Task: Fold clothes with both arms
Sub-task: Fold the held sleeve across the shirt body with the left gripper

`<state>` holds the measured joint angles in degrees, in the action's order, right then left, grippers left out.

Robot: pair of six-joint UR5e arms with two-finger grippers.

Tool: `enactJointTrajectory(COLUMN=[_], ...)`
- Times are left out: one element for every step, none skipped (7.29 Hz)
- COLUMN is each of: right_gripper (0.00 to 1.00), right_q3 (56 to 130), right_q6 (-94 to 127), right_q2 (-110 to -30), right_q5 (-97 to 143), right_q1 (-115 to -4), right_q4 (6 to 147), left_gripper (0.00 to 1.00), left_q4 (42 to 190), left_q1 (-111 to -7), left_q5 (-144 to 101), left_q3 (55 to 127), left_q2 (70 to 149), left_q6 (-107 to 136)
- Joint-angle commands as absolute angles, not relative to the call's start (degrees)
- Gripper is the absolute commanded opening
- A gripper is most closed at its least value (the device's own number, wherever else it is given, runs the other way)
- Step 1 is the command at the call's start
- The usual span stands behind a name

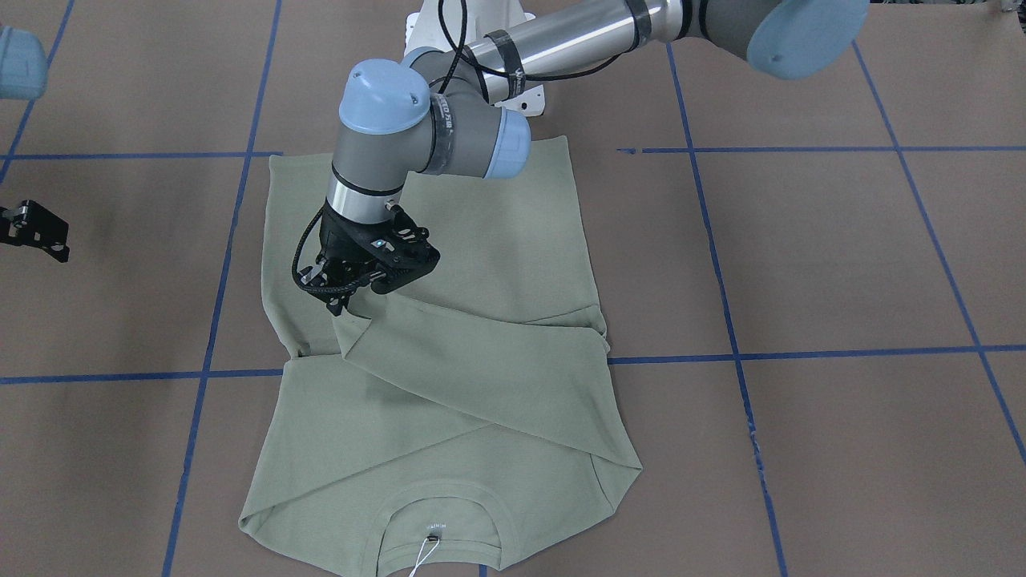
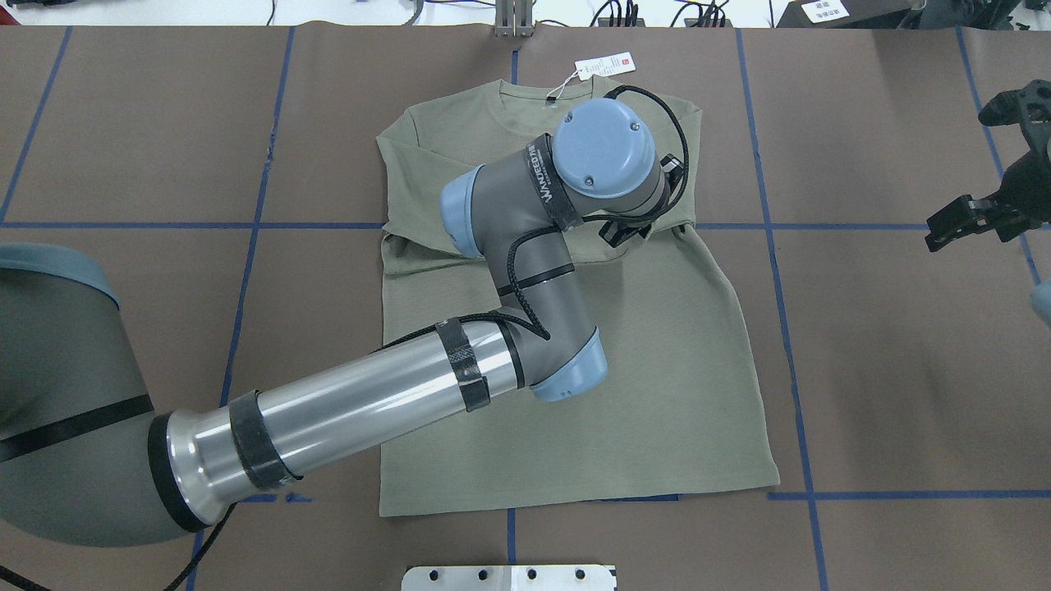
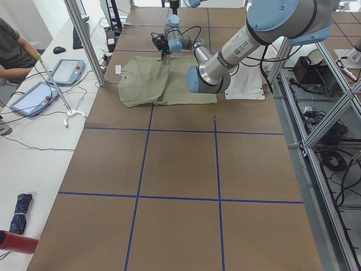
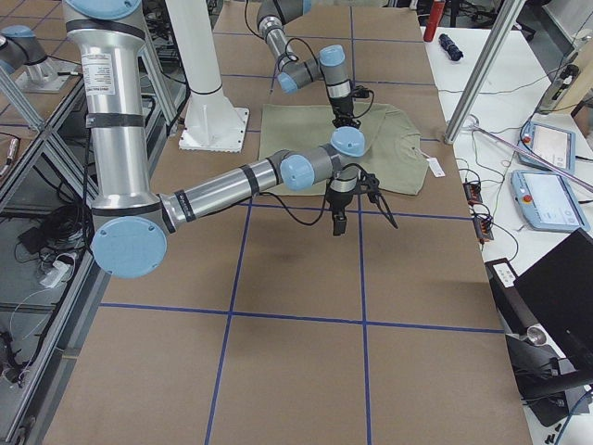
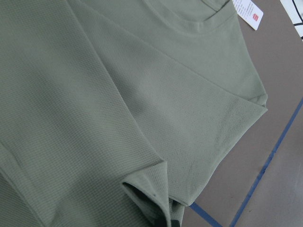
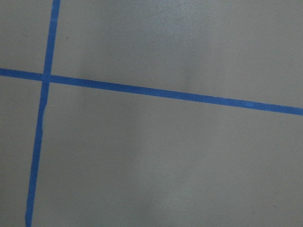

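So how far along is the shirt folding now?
Both sleeves lie crossed over the shirt. The left gripper is at one cuff; the right gripper hangs over bare table. The body itself is not yet folded.

Sage-green ribbed long-sleeved shirt [image 1: 497, 240] flat, both sleeves [image 1: 481, 361] folded across chest, white hang tag [image 2: 606, 66] at collar

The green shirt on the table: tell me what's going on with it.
The robot is folding the shirt, which lies flat on the table. The left arm reaches over it, with the left hand holding up the cuff of a sleeve laid across the body. The right hand hangs off to the side over the table, apart from the shirt.
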<state>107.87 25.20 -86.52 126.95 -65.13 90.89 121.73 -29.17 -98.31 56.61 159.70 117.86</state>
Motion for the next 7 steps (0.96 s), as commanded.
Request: enactJointTrajectory(right_gripper=[1.0, 1.0, 1.0, 1.0, 1.0, 1.0, 1.0], right_q3=[107.58, 107.4, 107.49, 107.49, 107.49, 107.49, 107.49], right_q6=[25.22, 25.31, 25.4, 25.4, 25.4, 25.4, 25.4], right_q2=[-86.31, -85.96, -85.96, -85.96, -85.78, -85.52, -85.43], right_q5=[127.0, 127.0, 127.09, 127.09, 127.09, 127.0, 127.09], right_q1=[-65.13, -65.13, -65.13, -65.13, -65.04, -65.04, -65.04], right_q4=[90.88, 90.88, 90.79, 90.79, 90.79, 90.79, 90.79], left_gripper=[0.0, 0.0, 0.0, 0.54, 1.0, 1.0, 1.0], left_q4=[122.43, 122.52, 123.74, 128.71, 135.02, 135.09, 135.09], left_q1=[-27.61, -25.07, -23.48, -23.38, -23.47, -23.38, -23.47], left_q5=[-96.95, -93.72, -92.39, -92.29, -89.67, -88.08, -87.98], left_q3=[54.76, 52.06, 50.2, 49.75, 49.57, 50.09, 50.36], left_q2=[160.74, 163.97, 166.35, 166.99, 166.47, 165.25, 163.49], left_q6=[118.12, 119.43, 121.97, 123.04, 121.05, 114.15, 111.82])
